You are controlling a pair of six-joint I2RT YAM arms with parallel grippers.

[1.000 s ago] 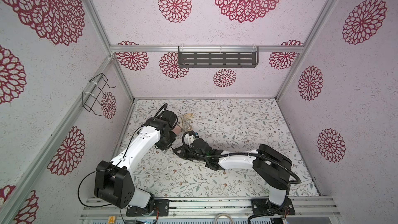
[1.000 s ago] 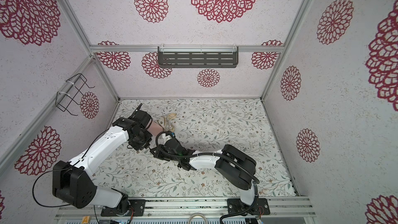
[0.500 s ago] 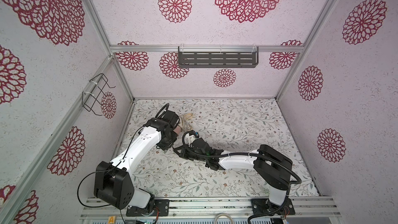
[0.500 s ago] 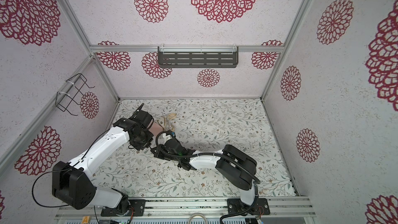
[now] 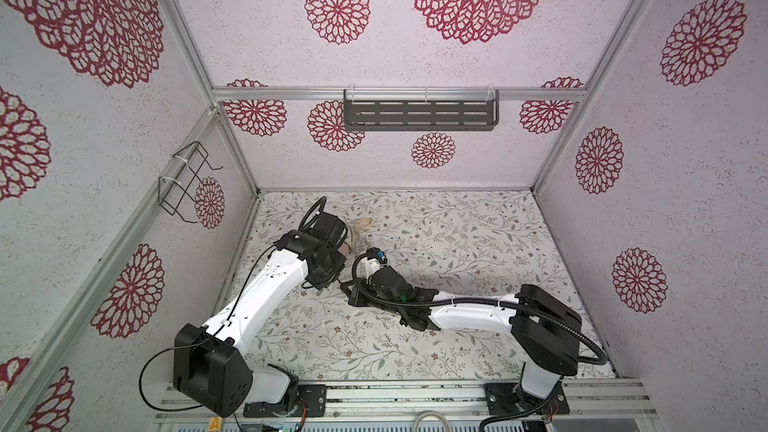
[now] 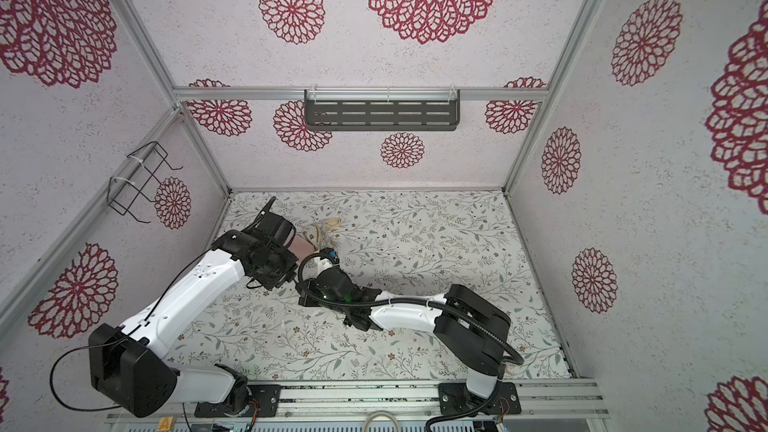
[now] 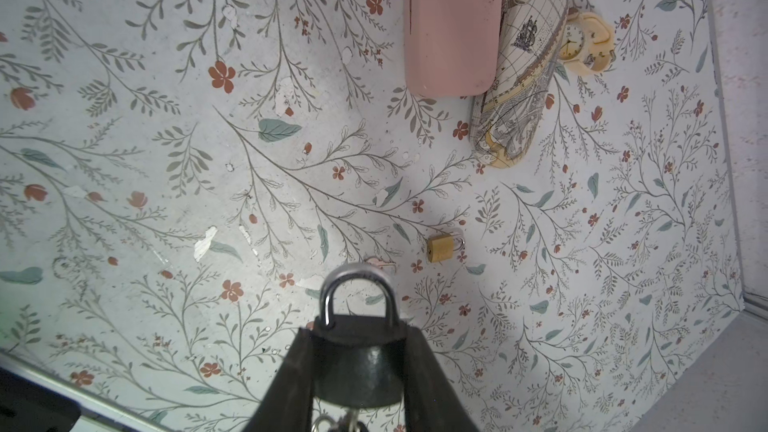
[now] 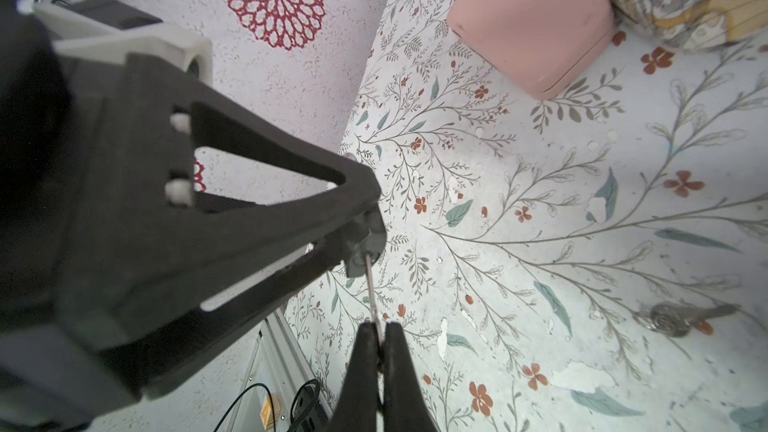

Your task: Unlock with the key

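Left of centre in both top views, the two arms meet above the floral-print worktop (image 5: pixel 457 243). The left end effector (image 7: pixel 357 338) clamps a rounded black padlock (image 7: pixel 357 371) with a curved steel shackle (image 7: pixel 358 274). The right end effector (image 8: pixel 379 332) is pinched tight on a thin metal key (image 8: pixel 372 292), whose blade enters the padlock's base. A smooth pink case (image 7: pixel 451 22) lies on the worktop, touching a map-printed case (image 7: pixel 519 68).

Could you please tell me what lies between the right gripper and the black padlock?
Only the key: its thin shank runs from the shut right gripper to the padlock base, with nothing else between, as the right wrist view shows.
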